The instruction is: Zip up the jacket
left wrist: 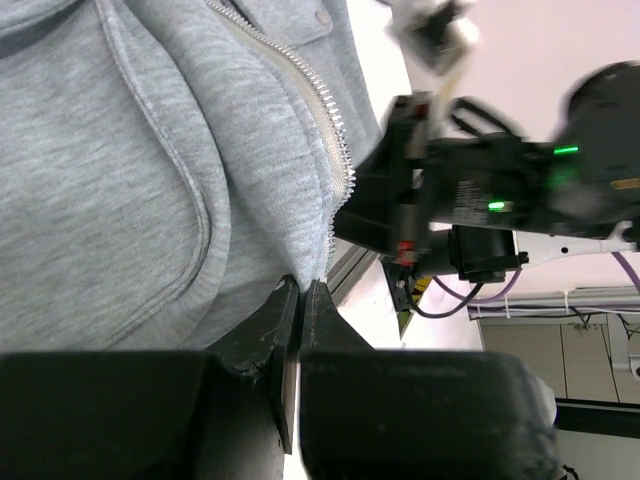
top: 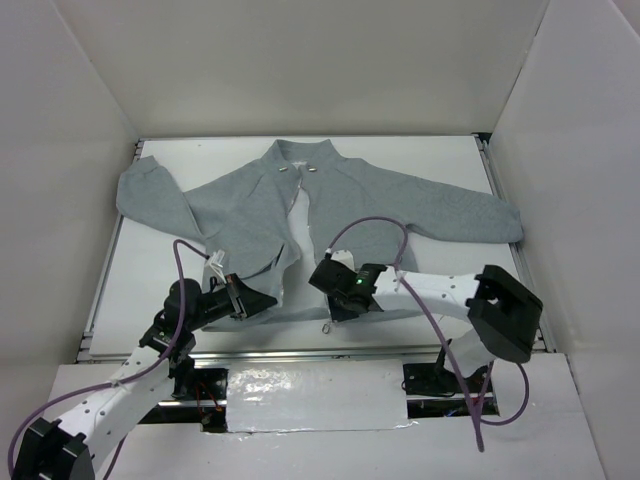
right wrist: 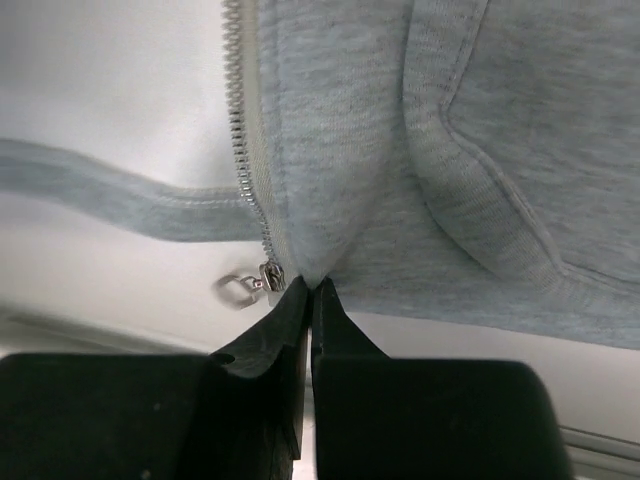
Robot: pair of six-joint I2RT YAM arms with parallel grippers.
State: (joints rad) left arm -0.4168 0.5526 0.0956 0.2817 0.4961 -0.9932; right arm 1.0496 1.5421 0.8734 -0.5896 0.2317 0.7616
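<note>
The jacket (top: pixel 400 210) lies flat on the bench (top: pixel 440 150), collar at 12 o'clock, hem at 6 o'clock toward you. Its front is open, with a strip of bench showing between the two halves.

Your left tool (top: pixel 268 300) is pinched shut on the hem corner of the left front panel (left wrist: pixel 150 200), right beside the zipper teeth (left wrist: pixel 318 110). Your right tool (top: pixel 328 300) is likewise clamped narrow on the hem of the right front panel (right wrist: pixel 420 150). The slider (right wrist: pixel 268 276) sits touching the fabric just beside its fingertips, and the ring pull (right wrist: pixel 234 288) hangs loose from it.

The relation that matters is this: the zipper's long axis runs 12 to 6, and the slider sits at its 6 o'clock end on the right half. From your left tool, that slider lies at 3 o'clock, near but not touching, across the gap.

The right tool is the nearer one, but it is already holding the hem. So I judge the left corner has to travel toward 3 o'clock, with its tooth edge kept parallel to the other row, to seat in the slider. The left hem looks rumpled, which could skew that alignment.
</note>
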